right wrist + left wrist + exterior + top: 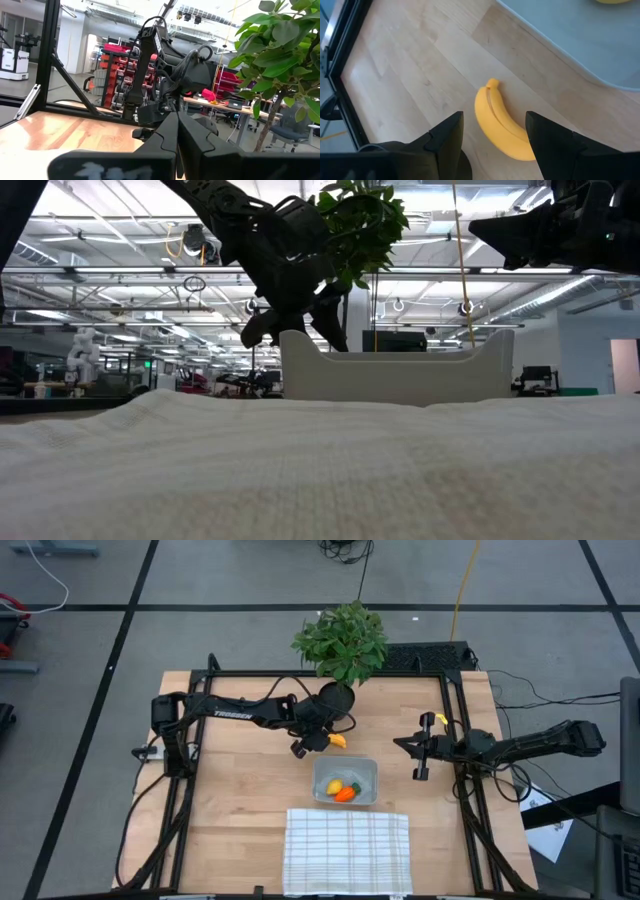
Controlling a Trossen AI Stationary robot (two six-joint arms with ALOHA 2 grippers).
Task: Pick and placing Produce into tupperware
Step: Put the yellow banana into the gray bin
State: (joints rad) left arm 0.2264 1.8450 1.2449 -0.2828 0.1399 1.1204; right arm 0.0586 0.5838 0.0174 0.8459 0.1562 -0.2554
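Above the banana [501,129], the left gripper [494,131] gapes wide, holding nothing.

The fruit lies on the wooden table [230,800] just beside the tupperware [345,781], which holds lemon [334,786] and carrot [346,794]; the right gripper [177,131], fingers pressed together and empty, waits aside.

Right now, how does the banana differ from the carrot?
The banana is yellow and lies on the bare wooden table, outside the tupperware; the carrot is orange and already sits inside it. The banana lies below the open fingers of the left gripper; no gripper is near the carrot. Both are small toy produce.
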